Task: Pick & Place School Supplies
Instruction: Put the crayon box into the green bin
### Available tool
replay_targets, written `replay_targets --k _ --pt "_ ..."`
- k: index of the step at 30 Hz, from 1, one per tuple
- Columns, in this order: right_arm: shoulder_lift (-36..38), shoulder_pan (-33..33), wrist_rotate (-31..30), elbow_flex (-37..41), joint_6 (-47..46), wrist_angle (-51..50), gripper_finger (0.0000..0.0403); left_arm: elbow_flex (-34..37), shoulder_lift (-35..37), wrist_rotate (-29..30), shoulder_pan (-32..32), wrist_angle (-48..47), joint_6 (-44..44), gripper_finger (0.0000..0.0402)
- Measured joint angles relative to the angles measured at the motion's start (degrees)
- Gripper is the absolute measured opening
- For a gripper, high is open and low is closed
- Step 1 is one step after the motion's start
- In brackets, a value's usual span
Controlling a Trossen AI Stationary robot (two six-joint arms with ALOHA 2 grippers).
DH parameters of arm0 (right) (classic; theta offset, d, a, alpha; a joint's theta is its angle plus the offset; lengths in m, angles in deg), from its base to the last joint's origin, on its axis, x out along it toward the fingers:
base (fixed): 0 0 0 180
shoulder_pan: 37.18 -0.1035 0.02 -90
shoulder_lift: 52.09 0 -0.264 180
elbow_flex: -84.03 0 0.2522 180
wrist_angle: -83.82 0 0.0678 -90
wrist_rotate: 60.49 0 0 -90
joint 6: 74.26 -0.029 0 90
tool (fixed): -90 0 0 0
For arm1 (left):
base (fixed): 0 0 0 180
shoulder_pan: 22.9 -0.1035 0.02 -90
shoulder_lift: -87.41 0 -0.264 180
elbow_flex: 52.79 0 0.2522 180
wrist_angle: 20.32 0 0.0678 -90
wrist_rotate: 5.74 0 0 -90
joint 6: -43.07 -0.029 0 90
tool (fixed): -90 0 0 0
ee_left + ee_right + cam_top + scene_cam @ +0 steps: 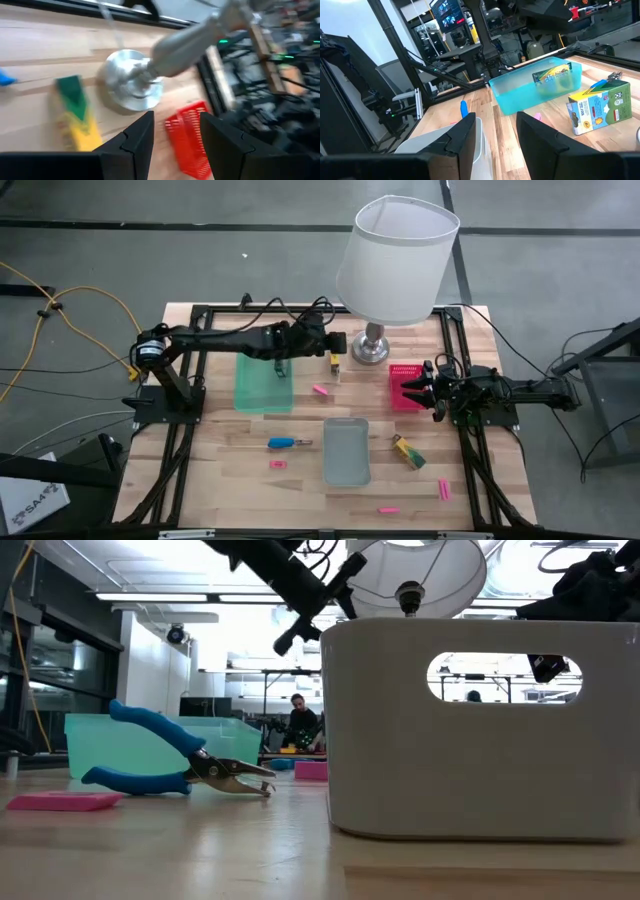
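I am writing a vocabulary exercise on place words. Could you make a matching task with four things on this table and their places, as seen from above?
Things:
1. lamp base
2. pliers
3. yellow-and-green piece
4. right gripper

Places:
A. at the red tray
B. left of the grey tray
C. right of the grey tray
D. next to the left gripper

Pairs: 1-D, 2-B, 3-C, 4-A

Setting appeared to be a robotics lab: ceiling strip lights, lit monitor, person seated at far benches.
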Motion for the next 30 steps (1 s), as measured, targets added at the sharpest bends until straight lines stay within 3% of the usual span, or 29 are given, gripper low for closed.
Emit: replay_targets --k 12,21,30 --pt "0.02 0.02 -0.01 0.0 0.01 0.1 0.0134 -2.71 -3.84 5.2 1.83 -14.94 8.8 0.0154" --pt "-0.75 0.0 0.01 0.01 0.01 0.15 0.0134 -2.78 -8.08 5.63 1.07 -10.68 9.88 0.0154" --pt "-0.94 0.0 -0.01 0.01 0.02 0.24 0.0134 -2.76 -12.28 1.77 -2.05 -7.4 9.58 0.0154"
